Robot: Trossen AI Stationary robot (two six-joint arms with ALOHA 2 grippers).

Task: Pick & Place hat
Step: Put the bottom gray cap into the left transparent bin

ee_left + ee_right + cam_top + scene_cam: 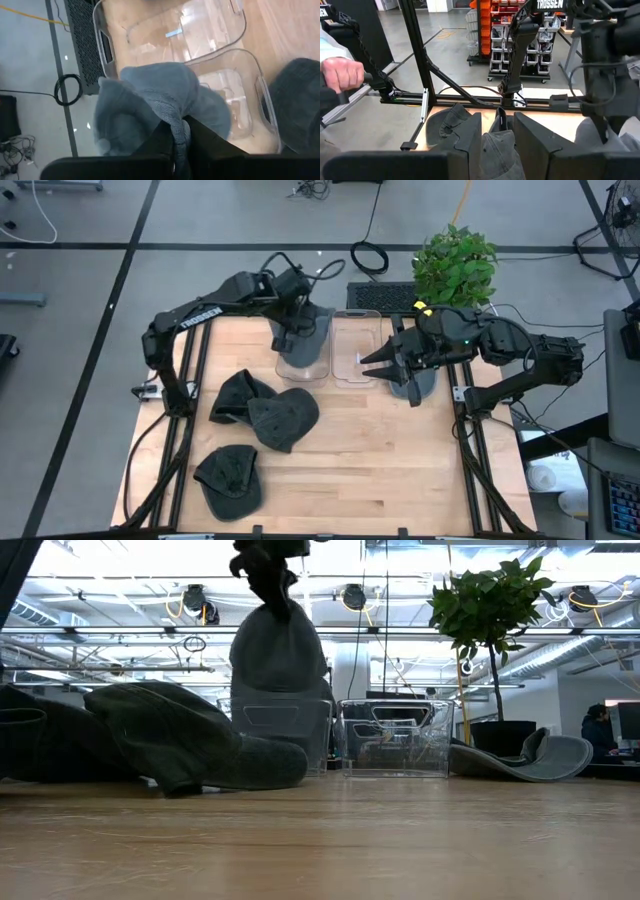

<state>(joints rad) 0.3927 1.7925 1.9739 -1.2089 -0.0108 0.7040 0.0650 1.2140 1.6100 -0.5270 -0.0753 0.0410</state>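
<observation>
Presently my left end effector [181, 142], clamped on a hat [160, 100], hangs over the clear bin [260, 95]; next I lower and release.

My right end effector [385, 360], part-open and empty, waits near the second bin [357, 348].

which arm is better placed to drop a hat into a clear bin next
Left. The left gripper already holds a grey hat hanging over the left clear bin. The right gripper sits beside the other bin holding nothing.
</observation>
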